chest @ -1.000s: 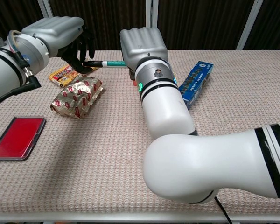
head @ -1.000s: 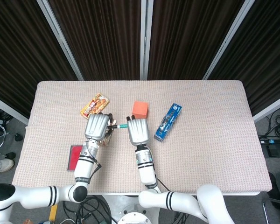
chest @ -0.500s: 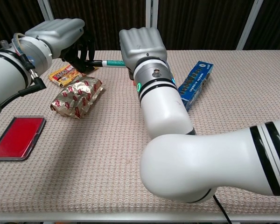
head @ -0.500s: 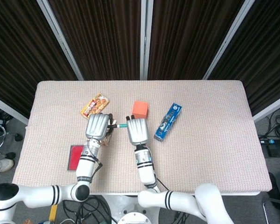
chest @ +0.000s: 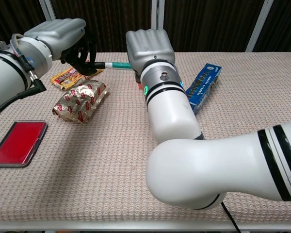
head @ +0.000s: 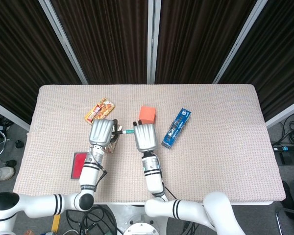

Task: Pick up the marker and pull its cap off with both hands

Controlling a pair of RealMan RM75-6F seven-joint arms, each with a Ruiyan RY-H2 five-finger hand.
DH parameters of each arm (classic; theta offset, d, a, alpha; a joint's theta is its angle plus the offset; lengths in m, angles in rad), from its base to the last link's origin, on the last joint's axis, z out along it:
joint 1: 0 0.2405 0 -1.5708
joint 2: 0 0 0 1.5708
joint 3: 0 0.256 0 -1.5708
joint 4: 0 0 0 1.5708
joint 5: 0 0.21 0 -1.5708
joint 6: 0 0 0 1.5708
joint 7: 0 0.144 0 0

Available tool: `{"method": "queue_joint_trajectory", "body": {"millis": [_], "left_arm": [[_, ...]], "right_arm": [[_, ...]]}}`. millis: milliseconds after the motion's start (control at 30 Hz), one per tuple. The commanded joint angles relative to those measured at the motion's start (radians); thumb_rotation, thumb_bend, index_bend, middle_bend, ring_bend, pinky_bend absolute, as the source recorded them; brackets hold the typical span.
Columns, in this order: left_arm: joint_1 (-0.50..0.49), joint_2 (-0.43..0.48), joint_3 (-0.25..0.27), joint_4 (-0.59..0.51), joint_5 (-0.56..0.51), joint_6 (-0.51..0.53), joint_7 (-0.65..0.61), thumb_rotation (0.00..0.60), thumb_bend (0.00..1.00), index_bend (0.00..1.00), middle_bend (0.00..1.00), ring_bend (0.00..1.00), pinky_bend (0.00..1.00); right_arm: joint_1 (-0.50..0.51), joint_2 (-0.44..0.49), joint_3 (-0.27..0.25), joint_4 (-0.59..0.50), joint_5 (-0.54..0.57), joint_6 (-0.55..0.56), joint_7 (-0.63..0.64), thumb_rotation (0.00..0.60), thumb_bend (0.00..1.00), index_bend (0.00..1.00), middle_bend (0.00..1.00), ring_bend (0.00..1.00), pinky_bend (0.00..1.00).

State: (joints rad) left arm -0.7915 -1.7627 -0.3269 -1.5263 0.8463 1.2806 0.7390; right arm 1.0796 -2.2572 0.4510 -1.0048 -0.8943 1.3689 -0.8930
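Chest view: both robot hands hold the marker in the air, cap not yet off.

The left robot hand (chest: 70,41) has its dark fingers curled round the black cap (chest: 98,65) end, and the right robot hand (chest: 146,46) is clenched on the other end of the marker (chest: 117,64), whose teal barrel bridges the gap between them, level above the tabletop (chest: 111,160). The step in hand looks like the pull itself; next, the two hands would need to draw straight apart along the barrel without loosening either grip. Below the left robot hand lie a foil snack bag (chest: 81,100) and a candy bar (chest: 65,77); nearer the front edge a red case (chest: 18,143); right of the right arm a blue box (chest: 202,85).
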Motion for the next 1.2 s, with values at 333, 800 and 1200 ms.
{"method": "queue_joint_trajectory", "body": {"millis": [333, 800, 1200], "left_arm": [[0.052, 0.073, 0.016, -0.052, 0.006, -0.015, -0.092, 0.6, 0.48, 0.66, 0.72, 0.64, 0.68], [0.131, 0.051, 0.143, -0.087, 0.092, -0.035, -0.21, 0.6, 0.47, 0.66, 0.72, 0.64, 0.68], [0.159, 0.03, 0.18, -0.066, 0.123, -0.058, -0.233, 0.6, 0.45, 0.65, 0.7, 0.62, 0.68]], "right_arm": [[-0.13, 0.108, -0.041, -0.151, -0.043, 0.059, -0.023, 0.6, 0.33, 0.69, 0.65, 0.79, 0.89], [-0.375, 0.241, -0.265, -0.489, -0.138, 0.224, -0.054, 0.6, 0.33, 0.69, 0.65, 0.79, 0.89], [-0.427, 0.224, -0.308, -0.468, -0.163, 0.168, -0.081, 0.6, 0.33, 0.69, 0.64, 0.79, 0.89]]}}
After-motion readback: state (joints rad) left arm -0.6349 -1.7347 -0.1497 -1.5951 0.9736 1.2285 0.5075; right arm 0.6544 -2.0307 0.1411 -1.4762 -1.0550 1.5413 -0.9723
